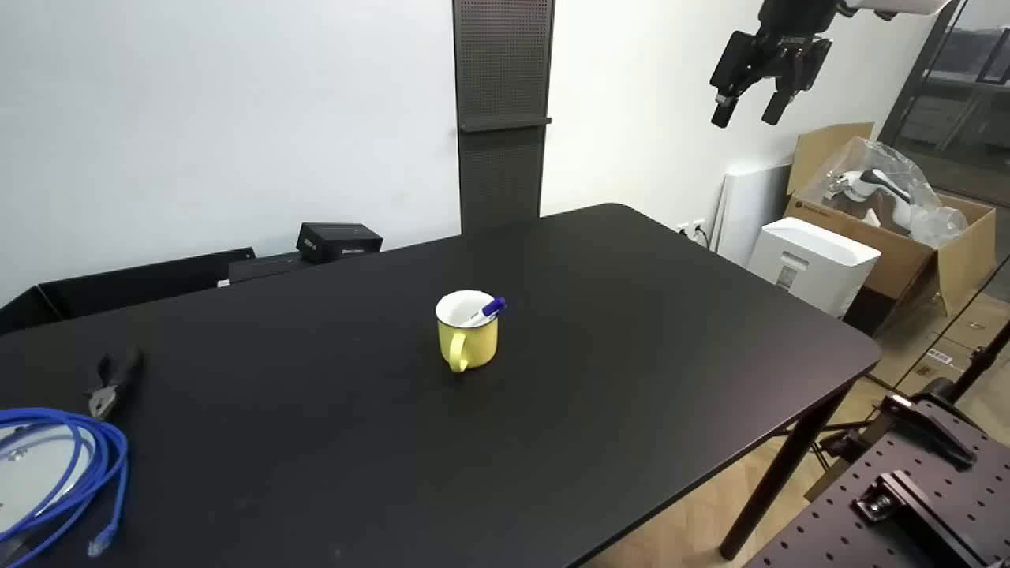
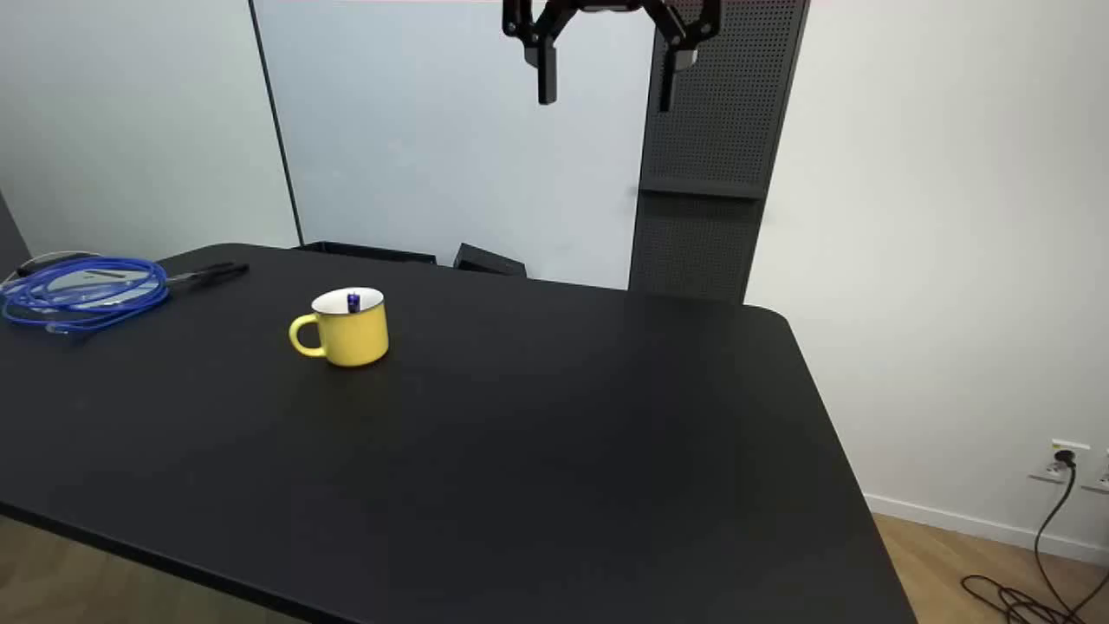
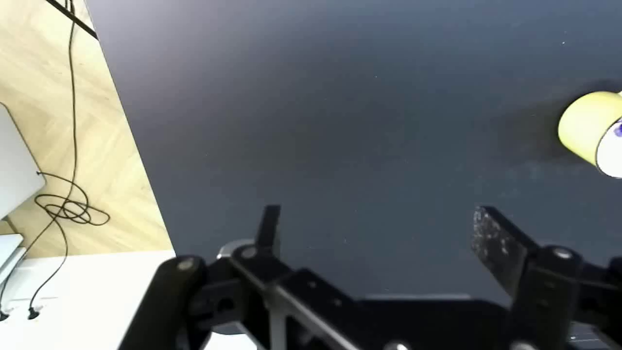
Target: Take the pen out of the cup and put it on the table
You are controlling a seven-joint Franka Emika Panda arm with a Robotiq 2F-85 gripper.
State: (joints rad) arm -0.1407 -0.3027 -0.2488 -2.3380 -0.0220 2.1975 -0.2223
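Observation:
The yellow cup (image 1: 477, 351) stands upright on the black table (image 1: 631, 379). In an exterior view its handle points toward the left (image 2: 303, 336). The white pen with a dark blue cap (image 1: 492, 308) leans inside the cup, cap end up at the rim. Its cap also shows in an exterior view (image 2: 353, 303); its lower part is hidden in the cup. My gripper (image 1: 748, 115) is open and empty, high above the table and well apart from the cup. In the wrist view the open fingers (image 3: 378, 211) frame bare table; the cup (image 3: 585, 124) is partly cut off at the right edge.
A coiled blue cable (image 1: 102, 465) and dark pliers (image 1: 110, 390) lie on the table to the left of the cup. A black box (image 1: 338, 241) stands beyond the table's back edge. The wall and a dark perforated panel (image 1: 505, 71) are behind the table.

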